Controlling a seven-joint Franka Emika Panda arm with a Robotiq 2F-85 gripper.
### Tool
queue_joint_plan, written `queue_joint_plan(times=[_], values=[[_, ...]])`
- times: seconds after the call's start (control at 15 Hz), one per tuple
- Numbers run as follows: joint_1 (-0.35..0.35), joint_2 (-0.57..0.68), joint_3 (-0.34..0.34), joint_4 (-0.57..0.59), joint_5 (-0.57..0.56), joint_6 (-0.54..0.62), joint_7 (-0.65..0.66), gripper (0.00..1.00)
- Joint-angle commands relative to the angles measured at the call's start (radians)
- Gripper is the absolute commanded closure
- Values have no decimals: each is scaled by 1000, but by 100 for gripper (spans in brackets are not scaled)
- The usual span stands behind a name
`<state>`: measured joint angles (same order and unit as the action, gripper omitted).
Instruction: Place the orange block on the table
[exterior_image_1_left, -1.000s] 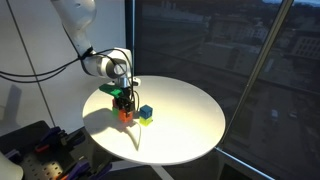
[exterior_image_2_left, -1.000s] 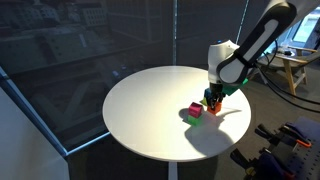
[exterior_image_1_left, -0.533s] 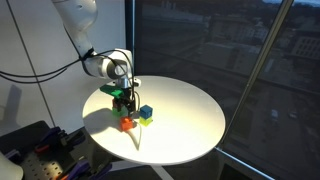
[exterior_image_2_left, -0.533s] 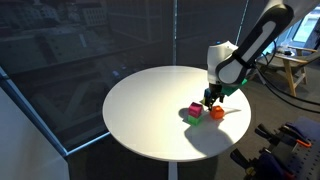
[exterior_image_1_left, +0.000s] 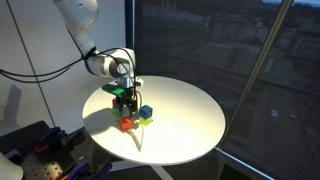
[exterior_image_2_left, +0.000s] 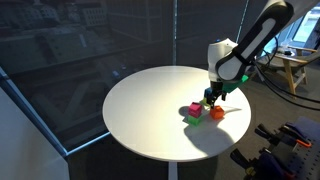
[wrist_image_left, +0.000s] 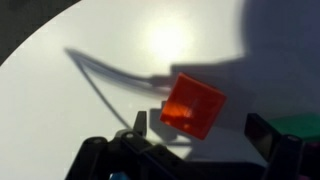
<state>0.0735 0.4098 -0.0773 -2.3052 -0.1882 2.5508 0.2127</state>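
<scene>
The orange block (exterior_image_1_left: 126, 124) (exterior_image_2_left: 216, 113) lies on the white round table (exterior_image_1_left: 190, 110) (exterior_image_2_left: 140, 100), free of any grip. My gripper (exterior_image_1_left: 125, 100) (exterior_image_2_left: 212, 98) hangs just above it, open. In the wrist view the orange block (wrist_image_left: 193, 104) sits turned at an angle on the table (wrist_image_left: 60, 90), between and just beyond the two spread dark fingertips (wrist_image_left: 139, 123), touching neither; my gripper (wrist_image_left: 200, 128) holds nothing.
A blue cube (exterior_image_1_left: 146, 111) rests on a yellow piece (exterior_image_1_left: 146, 119) right beside the orange block. From the opposite side a magenta cube (exterior_image_2_left: 193, 110) and green piece (exterior_image_2_left: 192, 120) show. The table edge lies close by. Dark windows stand behind.
A second ago the jaws were shut on the orange block. They have opened, and the block now lies on the table below them. The arm has barely moved.
</scene>
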Motion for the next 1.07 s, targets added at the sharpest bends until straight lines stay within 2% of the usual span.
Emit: queue_joint_plan(times=[0.0, 1.0], values=[[-19, -65, 14, -8, 31, -59, -50, 0], [-41, -273, 87, -46, 149, -147, -238, 0]])
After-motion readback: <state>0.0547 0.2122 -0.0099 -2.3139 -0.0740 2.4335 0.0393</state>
